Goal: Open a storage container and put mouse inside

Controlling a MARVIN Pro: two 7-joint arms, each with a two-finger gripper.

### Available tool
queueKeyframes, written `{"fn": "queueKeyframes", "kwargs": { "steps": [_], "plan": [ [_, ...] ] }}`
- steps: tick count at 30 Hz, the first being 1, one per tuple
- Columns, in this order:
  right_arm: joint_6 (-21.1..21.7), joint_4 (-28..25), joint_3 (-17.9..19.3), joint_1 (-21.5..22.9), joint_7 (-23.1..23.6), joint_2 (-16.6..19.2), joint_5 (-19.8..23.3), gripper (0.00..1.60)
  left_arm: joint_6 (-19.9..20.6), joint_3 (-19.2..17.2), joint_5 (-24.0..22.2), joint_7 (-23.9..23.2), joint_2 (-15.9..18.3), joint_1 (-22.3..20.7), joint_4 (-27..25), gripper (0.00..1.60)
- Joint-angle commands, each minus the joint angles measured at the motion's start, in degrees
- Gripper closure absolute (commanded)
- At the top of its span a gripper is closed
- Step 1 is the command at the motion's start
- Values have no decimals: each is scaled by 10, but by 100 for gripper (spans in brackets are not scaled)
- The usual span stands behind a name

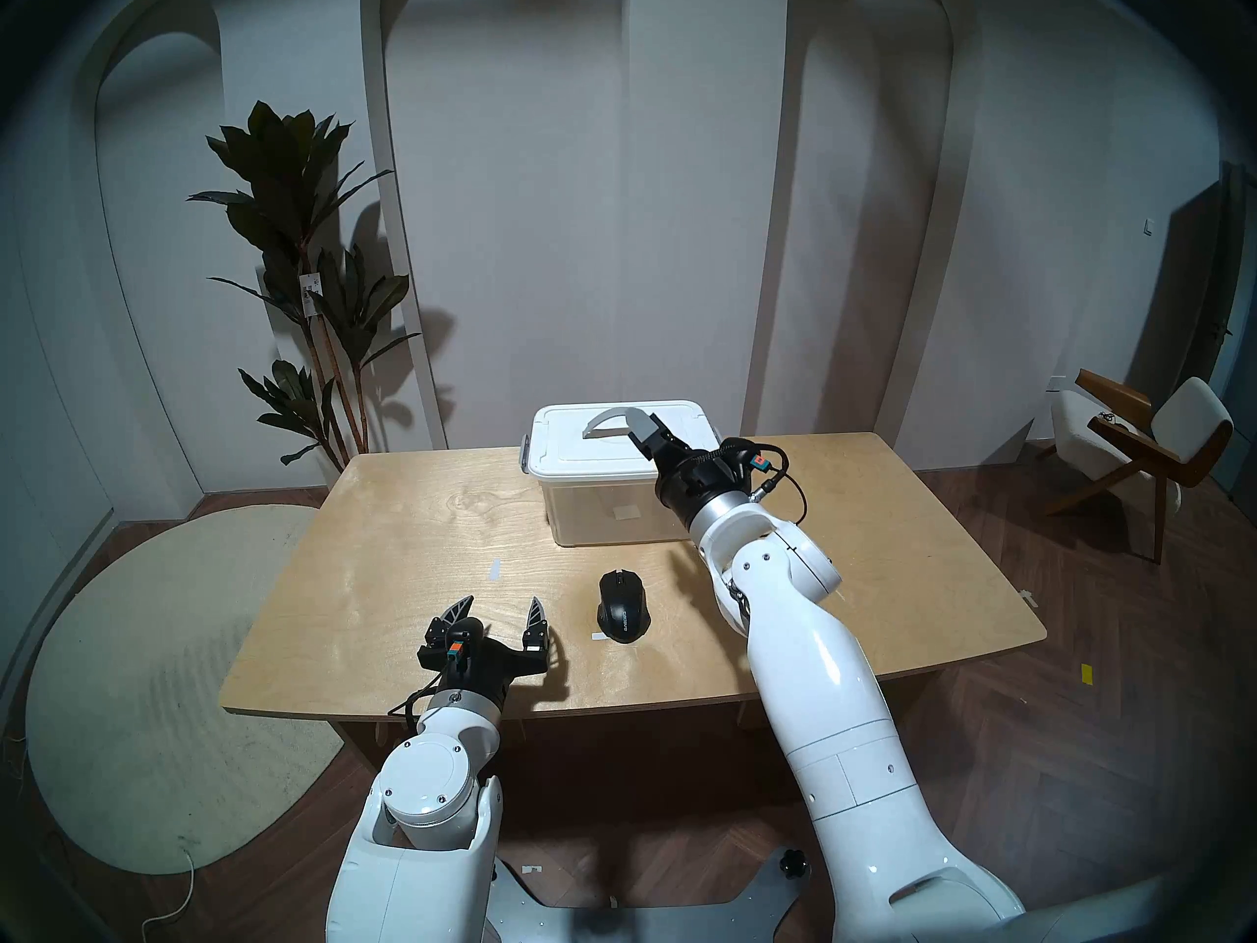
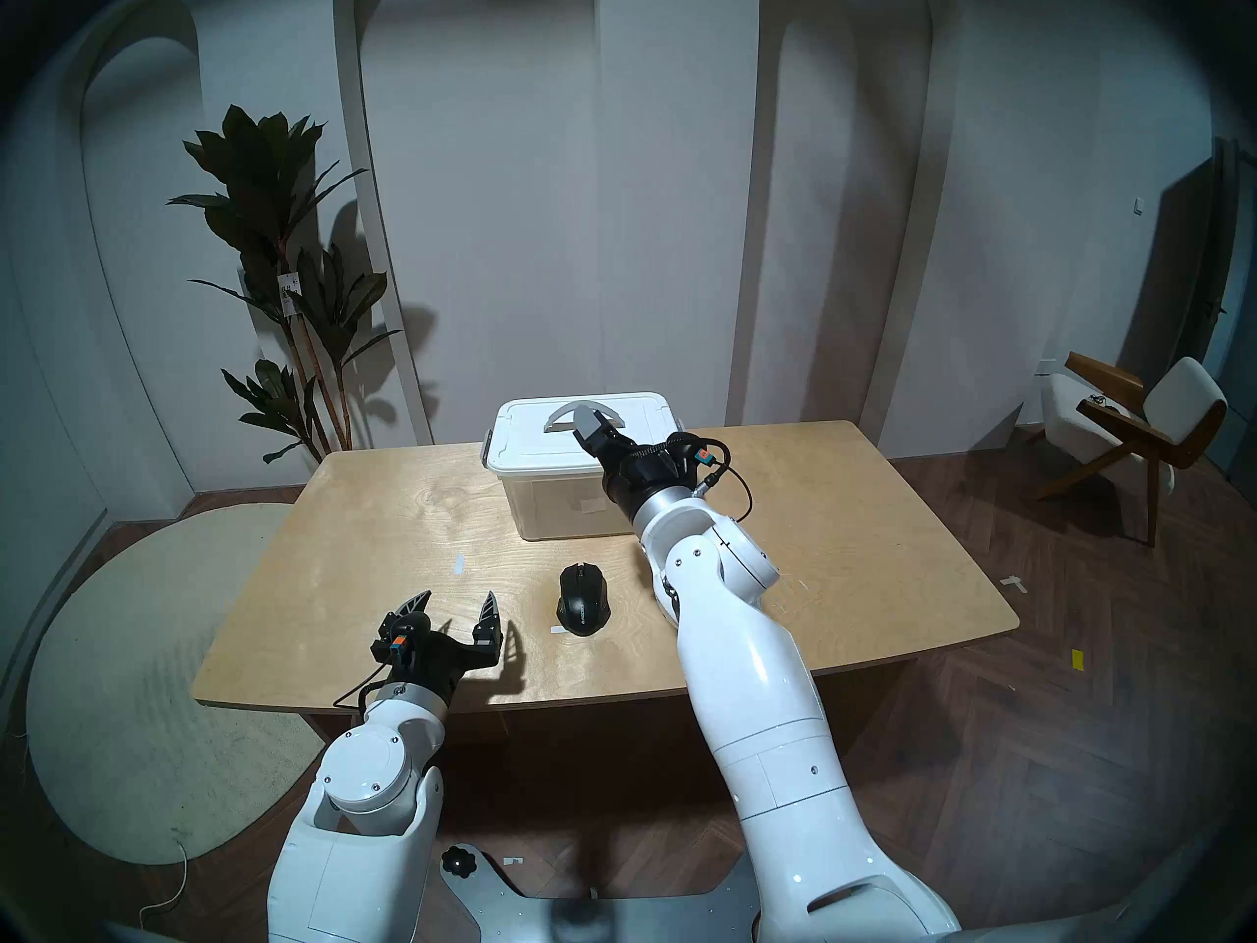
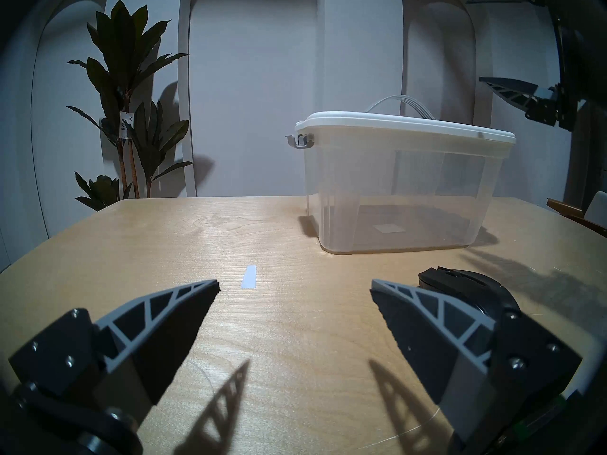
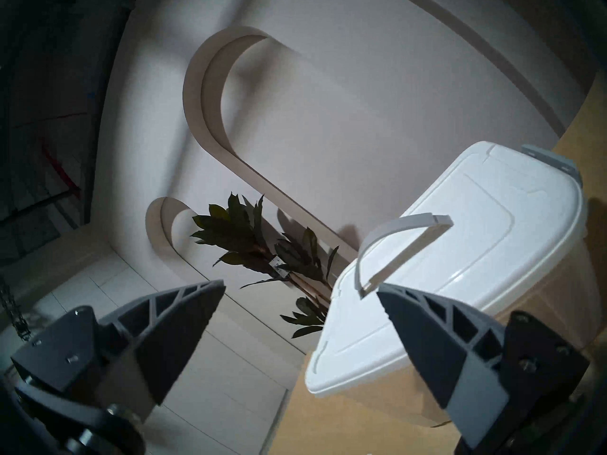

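Opening step in hand: right tool (image 1: 643,426) spread wide beside the raised handle (image 4: 399,247) of the lidded storage container (image 3: 399,188), next needing closure around it, left tool (image 1: 500,605) wide near the mouse (image 1: 622,605) on the counter (image 1: 408,567).

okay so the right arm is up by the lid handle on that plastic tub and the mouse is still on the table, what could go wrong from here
1. The right tool is open with the grey handle off to one side, not between its fingers. Closing now would likely miss it.
2. The left side latch looks flipped out, but the other latch's state is unclear. If it is locked, lifting could drag the whole storage container.
3. The mouse lies close beside the right forearm, so a sweep could knock it.
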Motion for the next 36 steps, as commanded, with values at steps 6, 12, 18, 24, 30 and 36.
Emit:
{"fn": "queueKeyframes", "kwargs": {
  "steps": [6,12,18,24,30,36],
  "plan": [
    [20,41,28,92,-21,-59,99,0,-3,0,0,0,1,-6,-11,0],
    [21,86,51,129,-52,-90,140,0,-4,0,0,-1,1,-6,-12,0],
    [15,120,66,152,-88,-113,164,0,-4,0,0,-1,0,-6,-12,0],
    [0,162,74,179,-125,-131,167,0,-4,0,0,-1,0,-5,-14,0],
    [-14,212,84,223,-158,-128,163,0,-4,0,-1,-1,1,-5,-15,0],
    [-29,238,83,244,-172,-123,153,0,-4,0,-1,0,1,-4,-16,0]
  ]
}}
